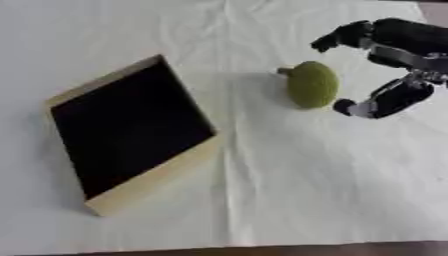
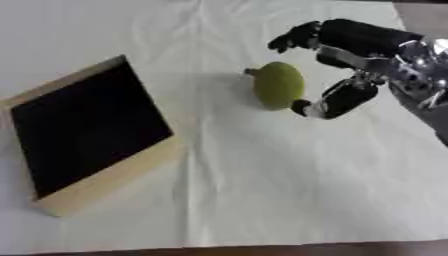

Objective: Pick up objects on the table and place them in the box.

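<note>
Right hand (image 2: 350, 65) is spread beside the green fruit (image 1: 312, 85), fingers above, thumb below. Fruit lies on the cloth (image 1: 306, 180), right of the box (image 1: 131, 132), long axis near horizontal, stem up-left.

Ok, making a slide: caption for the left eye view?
Right hand open beside a green fruit on the white cloth; wooden box waits at left.

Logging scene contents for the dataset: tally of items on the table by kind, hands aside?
Green round fruit: 1
Box, wooden rim, black inside: 1
White cloth covering the table: 1
Total: 3
</note>
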You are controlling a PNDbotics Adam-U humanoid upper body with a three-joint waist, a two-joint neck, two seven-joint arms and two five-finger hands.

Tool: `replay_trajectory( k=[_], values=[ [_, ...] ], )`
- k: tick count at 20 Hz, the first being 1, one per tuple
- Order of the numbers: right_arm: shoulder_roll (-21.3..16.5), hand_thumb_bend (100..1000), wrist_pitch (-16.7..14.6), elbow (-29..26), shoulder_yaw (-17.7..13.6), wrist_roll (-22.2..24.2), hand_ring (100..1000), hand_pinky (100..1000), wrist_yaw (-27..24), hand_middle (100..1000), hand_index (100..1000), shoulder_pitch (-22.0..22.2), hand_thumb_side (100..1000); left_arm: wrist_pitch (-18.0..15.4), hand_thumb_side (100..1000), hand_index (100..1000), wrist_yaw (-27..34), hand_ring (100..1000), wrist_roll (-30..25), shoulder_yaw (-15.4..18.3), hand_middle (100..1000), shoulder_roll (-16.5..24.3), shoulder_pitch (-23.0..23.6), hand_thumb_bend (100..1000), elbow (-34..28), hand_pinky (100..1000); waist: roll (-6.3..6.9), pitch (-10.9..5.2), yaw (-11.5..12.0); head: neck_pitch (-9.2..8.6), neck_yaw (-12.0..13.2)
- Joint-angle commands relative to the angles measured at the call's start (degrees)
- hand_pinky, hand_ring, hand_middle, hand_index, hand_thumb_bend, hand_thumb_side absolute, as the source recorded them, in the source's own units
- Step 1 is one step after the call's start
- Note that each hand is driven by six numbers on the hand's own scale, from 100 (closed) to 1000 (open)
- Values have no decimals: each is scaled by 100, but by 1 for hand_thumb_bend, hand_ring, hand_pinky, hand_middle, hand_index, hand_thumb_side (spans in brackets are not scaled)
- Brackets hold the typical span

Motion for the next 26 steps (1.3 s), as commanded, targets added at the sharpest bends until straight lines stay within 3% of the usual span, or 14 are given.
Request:
replay_trajectory(
  k=[1,10,21,26],
  values=[
    [-82,416,214,-87,-21,75,880,888,95,821,940,-87,100,-3,826,737,20,620,-31,6,641,82,-57,975,-85,583,-65,-134,12,-51,-21],
    [84,422,544,230,67,230,881,888,282,823,937,-226,100,0,824,736,31,620,-33,4,641,50,-66,974,-85,582,-61,-86,44,-87,-48],
    [337,423,551,1014,118,52,884,889,585,832,938,-481,100,13,822,735,43,619,-33,4,641,2,-67,975,-85,580,-38,-22,71,-154,-108],
    [453,413,489,1286,186,120,880,889,483,815,931,-542,109,23,822,734,53,619,-27,8,641,-23,-62,975,-85,580,-28,4,86,-155,-118]
  ],
)
